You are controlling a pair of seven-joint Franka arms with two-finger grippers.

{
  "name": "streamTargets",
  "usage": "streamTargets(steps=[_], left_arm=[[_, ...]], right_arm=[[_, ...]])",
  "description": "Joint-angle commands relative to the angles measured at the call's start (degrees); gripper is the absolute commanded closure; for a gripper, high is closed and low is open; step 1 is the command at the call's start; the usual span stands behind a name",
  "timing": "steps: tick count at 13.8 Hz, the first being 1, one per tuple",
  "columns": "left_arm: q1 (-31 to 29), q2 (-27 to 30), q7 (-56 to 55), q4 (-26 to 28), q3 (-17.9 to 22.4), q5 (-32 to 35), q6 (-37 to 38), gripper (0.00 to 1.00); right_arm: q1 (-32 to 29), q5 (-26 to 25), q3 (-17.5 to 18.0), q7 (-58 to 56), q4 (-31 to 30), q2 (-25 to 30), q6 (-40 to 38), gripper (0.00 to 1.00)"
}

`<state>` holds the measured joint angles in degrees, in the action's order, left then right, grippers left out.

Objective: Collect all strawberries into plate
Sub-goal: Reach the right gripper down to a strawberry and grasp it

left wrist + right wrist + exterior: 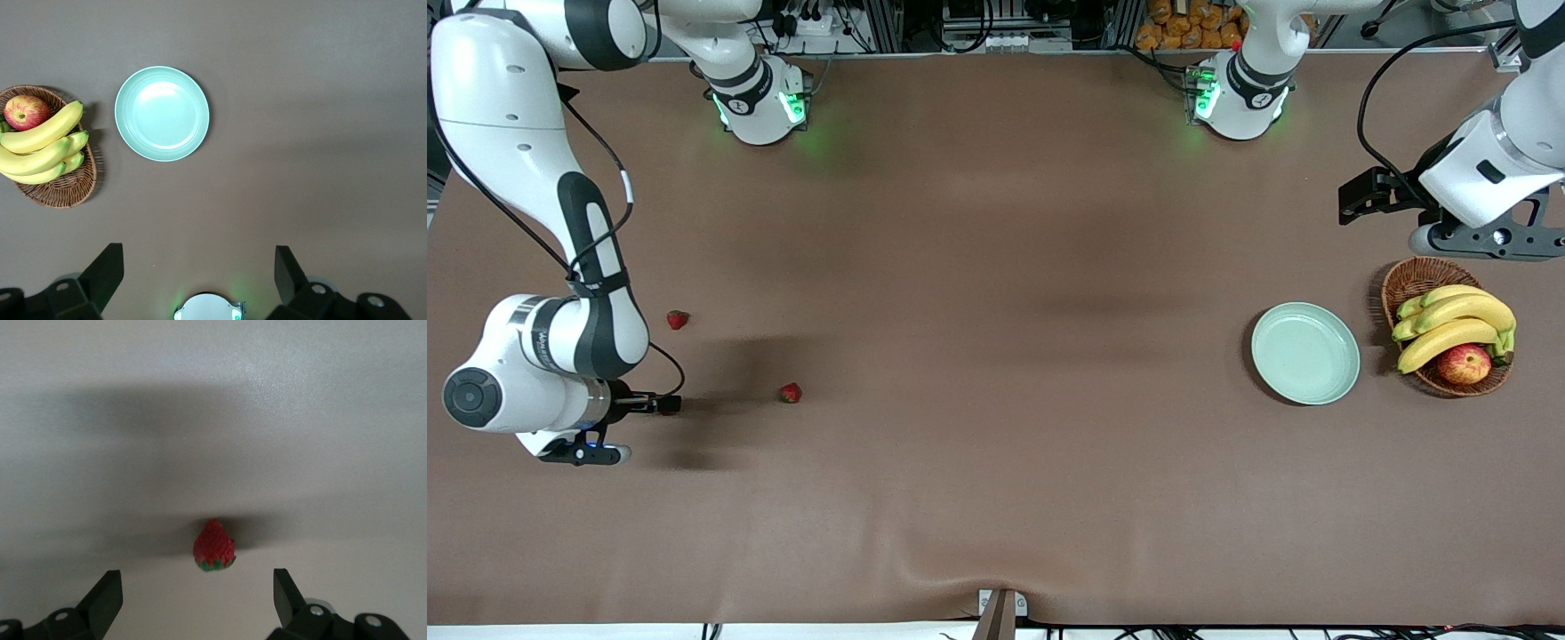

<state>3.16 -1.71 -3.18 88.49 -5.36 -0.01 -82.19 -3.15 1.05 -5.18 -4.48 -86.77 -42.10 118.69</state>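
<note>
Two strawberries (678, 319) (790, 393) lie on the brown table (996, 462) at the right arm's end, and a third strawberry (214, 547) sits right under the right gripper (197, 597), whose fingers are spread wide and not touching it. The green plate (1304, 353) has nothing on it and sits well apart at the left arm's end, just beside the basket (1414, 280) of bananas (1454, 324) and an apple (1464, 364). The left gripper (199, 270) waits up in the air near the basket, fingers spread wide, holding nothing.

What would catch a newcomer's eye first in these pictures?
Probably the basket of yellow bananas and an apple at the left arm's end, beside the empty mint plate. Next, small red strawberries at the right arm's end, one below the open right hand's fingers.
</note>
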Motion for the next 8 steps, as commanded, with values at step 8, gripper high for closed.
streamTargets(steps=[8], left_arm=[[-0.3, 0.0, 1.6, -0.2, 0.1, -1.1, 0.1, 0.0]], right_arm=[[-1.5, 0.2, 0.7, -0.5, 1.0, -3.7, 2.6, 0.0]])
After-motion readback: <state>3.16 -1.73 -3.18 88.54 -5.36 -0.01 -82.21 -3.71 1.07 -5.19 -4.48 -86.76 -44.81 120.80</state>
